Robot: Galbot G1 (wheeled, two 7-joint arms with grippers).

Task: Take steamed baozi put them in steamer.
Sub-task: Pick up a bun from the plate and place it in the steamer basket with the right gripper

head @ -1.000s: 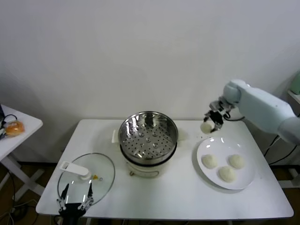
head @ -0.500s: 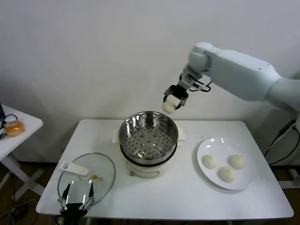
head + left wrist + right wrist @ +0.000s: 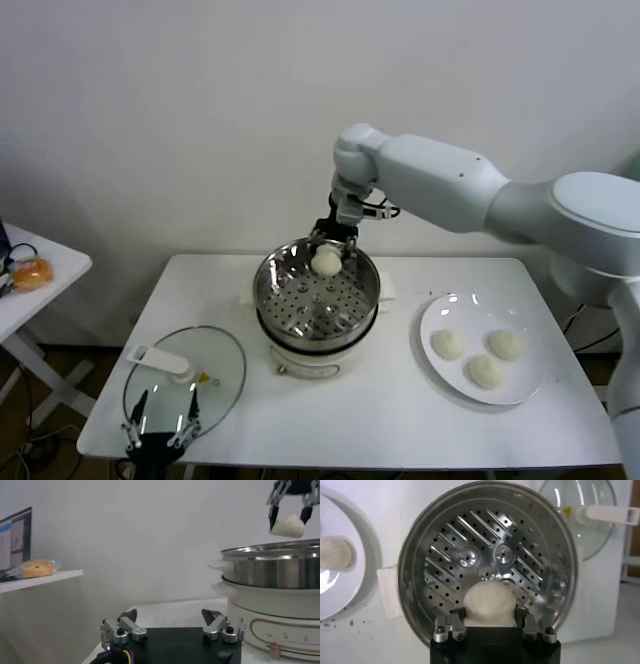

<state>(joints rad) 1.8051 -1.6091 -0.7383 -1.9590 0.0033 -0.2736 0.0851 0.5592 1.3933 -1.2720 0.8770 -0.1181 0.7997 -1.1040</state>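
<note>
Task is sitting early: the steamer (image 3: 316,292) is showing a bare perforated floor in the right wrist view, no bun resting in it. Three baozi (image 3: 485,371) are waiting on the plate (image 3: 433,318), well apart from the steamer, toward the robot's right. The fourth baozi (image 3: 326,262) is hanging over the steamer in the right gripper (image 3: 328,252), above the rim by the left wrist view and not touching the metal. So: none delivered, one about to be, three left to fetch.

Right fingers (image 3: 451,625) are standing partly closed, pinching the bun from two sides; the dough is filling the gap between them and bulging forward past the tips. Nothing else is touching it.

Left gripper (image 3: 160,432) is parked low at the table's near edge, beside the glass lid (image 3: 185,377). Its fingers (image 3: 123,629) are looking spread and empty, though the low angle is making that hard to confirm
</note>
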